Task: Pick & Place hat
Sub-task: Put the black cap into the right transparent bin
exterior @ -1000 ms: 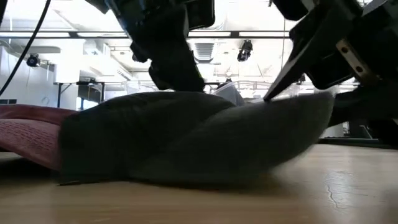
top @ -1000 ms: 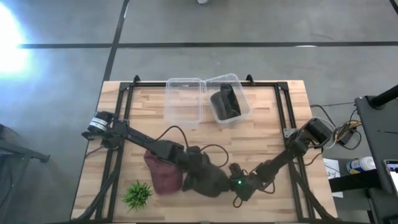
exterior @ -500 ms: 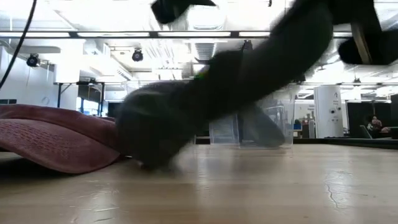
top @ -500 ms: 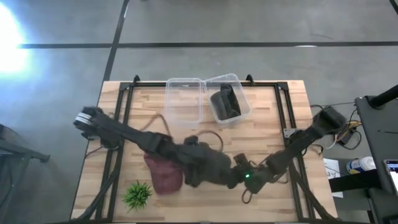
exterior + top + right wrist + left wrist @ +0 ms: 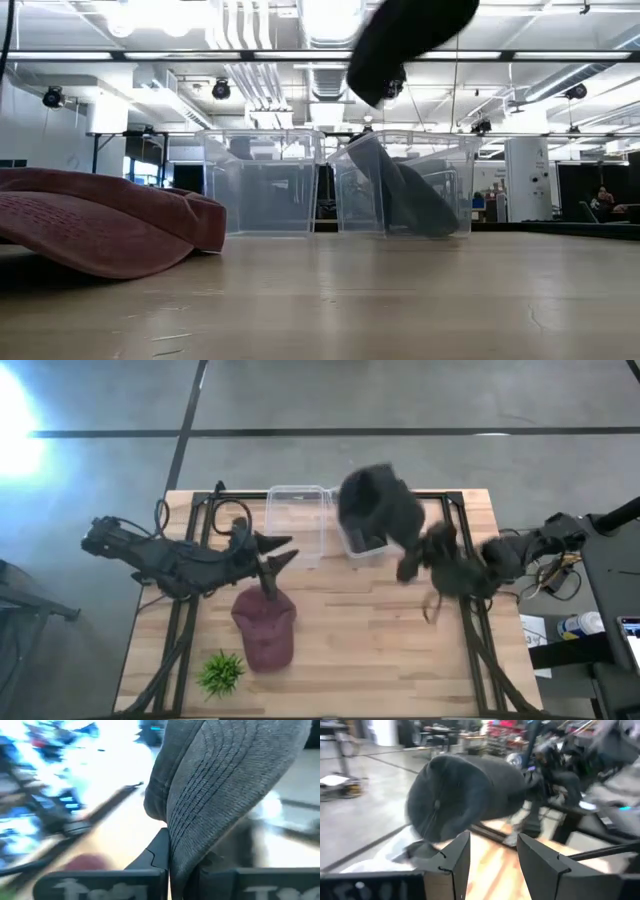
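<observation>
A dark grey hat [image 5: 378,505] hangs in the air above the right clear bin [image 5: 392,540] at the far side of the table. My right gripper [image 5: 412,558] is shut on it. In the low view the hat [image 5: 410,35] shows high above the bins. A second dark hat [image 5: 415,205] leans inside that bin. A maroon hat [image 5: 265,628] lies flat on the table at the near left. Just beyond the maroon hat my left gripper [image 5: 272,555] stands open with nothing between its fingers; its wrist view looks toward the lifted hat [image 5: 465,795]. My right gripper pinches the stitched brim [image 5: 220,795] of the dark grey hat between its two fingers [image 5: 159,851]. It comes at the hat from the table's right side. The hat is lifted clear of the table, its crown out beyond the fingers over the right bin.
A second clear bin [image 5: 297,520] stands left of the first at the far edge. A small green plant [image 5: 220,672] stands at the near left corner. Black frame rails [image 5: 195,560] run along the table's left and right sides.
My right gripper has shut on the dark grey hat and swung it up from the table's near middle toward the far edge, over the right bin. My left gripper has drawn back from that hat toward the table's left, staying open. The maroon hat has not moved.
</observation>
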`<state>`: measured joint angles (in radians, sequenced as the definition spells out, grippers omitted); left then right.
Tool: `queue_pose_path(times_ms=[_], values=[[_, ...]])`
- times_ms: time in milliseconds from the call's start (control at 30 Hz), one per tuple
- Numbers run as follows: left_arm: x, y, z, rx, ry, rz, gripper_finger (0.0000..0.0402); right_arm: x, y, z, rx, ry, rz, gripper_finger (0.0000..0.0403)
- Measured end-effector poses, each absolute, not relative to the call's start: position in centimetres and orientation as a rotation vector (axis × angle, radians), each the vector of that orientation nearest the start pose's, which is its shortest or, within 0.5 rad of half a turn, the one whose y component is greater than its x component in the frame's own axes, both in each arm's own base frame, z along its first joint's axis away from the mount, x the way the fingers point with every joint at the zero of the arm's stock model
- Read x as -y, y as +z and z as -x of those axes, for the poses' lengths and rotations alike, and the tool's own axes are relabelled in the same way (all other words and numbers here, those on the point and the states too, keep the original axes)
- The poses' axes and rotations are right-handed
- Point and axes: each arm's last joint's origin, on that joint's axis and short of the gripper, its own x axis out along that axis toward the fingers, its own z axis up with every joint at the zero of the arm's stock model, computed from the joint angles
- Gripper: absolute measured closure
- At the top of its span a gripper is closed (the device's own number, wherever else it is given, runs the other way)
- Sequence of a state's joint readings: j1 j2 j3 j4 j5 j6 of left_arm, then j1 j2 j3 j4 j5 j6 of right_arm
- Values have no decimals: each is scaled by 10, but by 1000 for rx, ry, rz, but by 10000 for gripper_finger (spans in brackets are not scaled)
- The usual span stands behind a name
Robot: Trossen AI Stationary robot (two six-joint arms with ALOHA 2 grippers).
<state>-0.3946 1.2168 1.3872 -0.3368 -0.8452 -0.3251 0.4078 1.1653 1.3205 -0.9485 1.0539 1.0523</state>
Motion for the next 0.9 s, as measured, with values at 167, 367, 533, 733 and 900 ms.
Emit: queue_pose_path(times_ms=[167, 367, 533, 733, 900], values=[[73, 417, -234, -198, 538, 190, 246, 3, 376, -207, -492, -864, -472, 389], [75, 378, -232, -511, 555, 260, 246, 55, 349, -222, -699, -924, -479, 390], [80, 344, -234, -842, 557, 258, 246, 86, 326, -243, -845, -842, -480, 384], [87, 307, -252, -1173, 498, 141, 246, 102, 296, -278, -940, -673, -482, 318], [95, 271, -265, -1403, 366, 119, 246, 93, 303, -289, -939, -589, -415, 242]])
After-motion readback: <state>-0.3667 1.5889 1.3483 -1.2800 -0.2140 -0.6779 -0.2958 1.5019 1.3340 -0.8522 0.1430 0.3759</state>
